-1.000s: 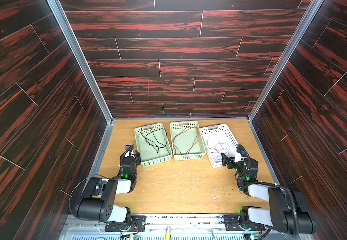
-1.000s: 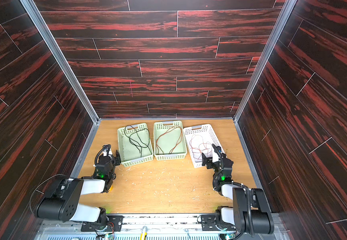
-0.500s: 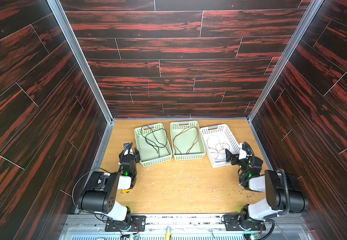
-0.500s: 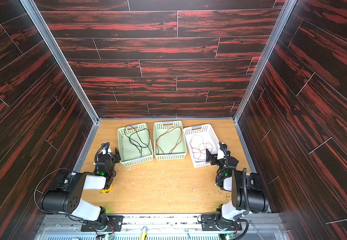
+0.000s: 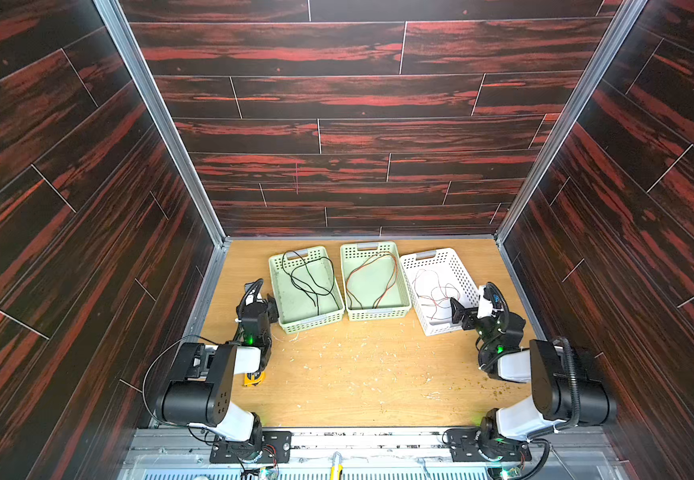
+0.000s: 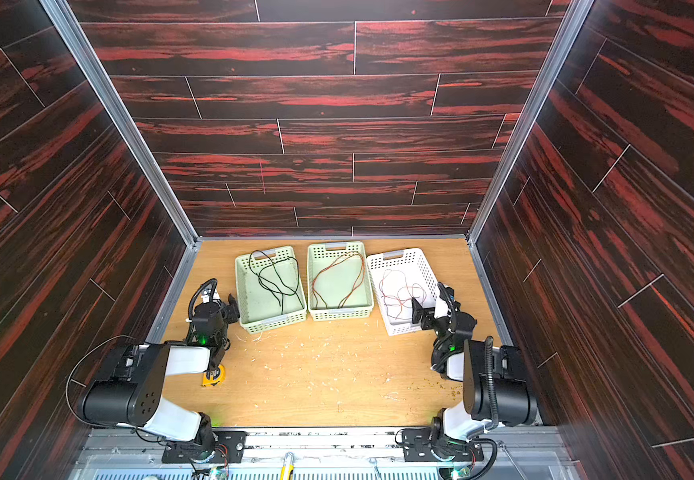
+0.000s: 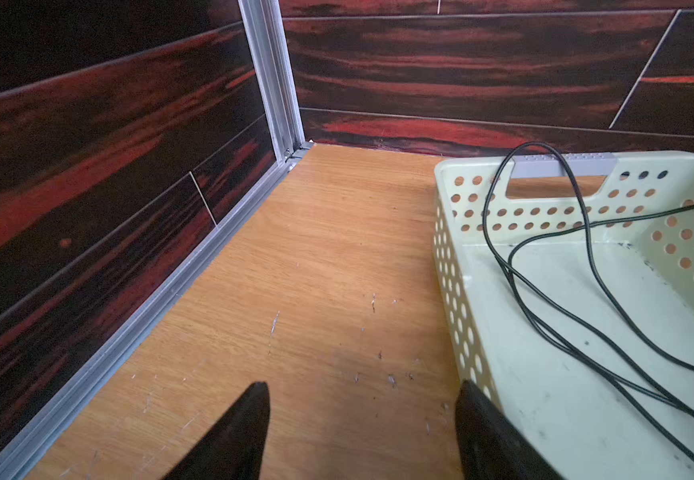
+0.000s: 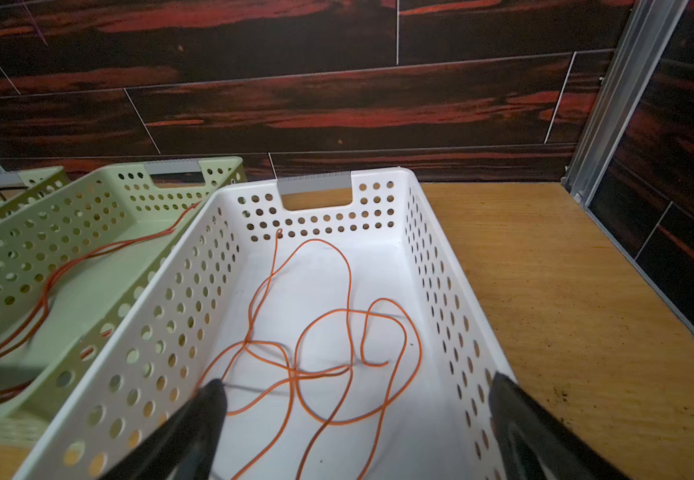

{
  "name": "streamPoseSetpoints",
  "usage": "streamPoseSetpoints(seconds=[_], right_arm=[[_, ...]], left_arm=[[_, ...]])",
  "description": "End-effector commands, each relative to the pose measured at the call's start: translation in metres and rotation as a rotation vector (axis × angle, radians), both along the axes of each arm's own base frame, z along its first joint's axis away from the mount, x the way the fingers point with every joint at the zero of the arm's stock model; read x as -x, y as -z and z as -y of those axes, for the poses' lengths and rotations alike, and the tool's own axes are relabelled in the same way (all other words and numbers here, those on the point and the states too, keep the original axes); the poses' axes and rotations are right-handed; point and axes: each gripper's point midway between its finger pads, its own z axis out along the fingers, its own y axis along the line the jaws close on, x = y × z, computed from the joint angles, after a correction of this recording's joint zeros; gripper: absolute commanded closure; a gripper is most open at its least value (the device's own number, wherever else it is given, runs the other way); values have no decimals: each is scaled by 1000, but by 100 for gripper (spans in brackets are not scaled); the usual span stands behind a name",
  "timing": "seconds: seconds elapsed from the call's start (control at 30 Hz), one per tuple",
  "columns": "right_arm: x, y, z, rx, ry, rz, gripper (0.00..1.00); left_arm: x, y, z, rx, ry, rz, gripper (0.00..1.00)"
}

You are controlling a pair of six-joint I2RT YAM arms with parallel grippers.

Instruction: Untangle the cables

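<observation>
Since each kind of wire lay in its own basket, the untangling looked nearly done: thin black cables point(image 7: 485, 216) in the left pale-green perforated plastic basket point(image 5: 311, 323), a paired orange-red cable point(image 8: 100, 250) in the middle pale-green basket point(image 5: 378, 315), and a thin orange cable point(image 8: 350, 299) in the white perforated plastic basket point(image 8: 432, 266) on the right. That orange cable crossed itself in loose loops, perhaps the only work left. The left gripper point(image 7: 362, 386), beside the left basket, and the right gripper point(image 8: 356, 379), over the white basket's near end, stood spread and empty.
</observation>
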Motion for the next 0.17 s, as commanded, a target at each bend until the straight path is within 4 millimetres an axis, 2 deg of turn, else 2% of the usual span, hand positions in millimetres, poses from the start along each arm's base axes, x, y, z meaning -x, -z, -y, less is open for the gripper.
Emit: streamPoseSetpoints(seconds=[0.0, 0.13], right_arm=[[-4, 3, -1, 0, -1, -7, 1], [-2, 1, -2, -2, -1, 3, 1]], left_arm=[[1, 8, -2, 3, -2, -43, 27], [1, 8, -2, 4, -2, -42, 27]])
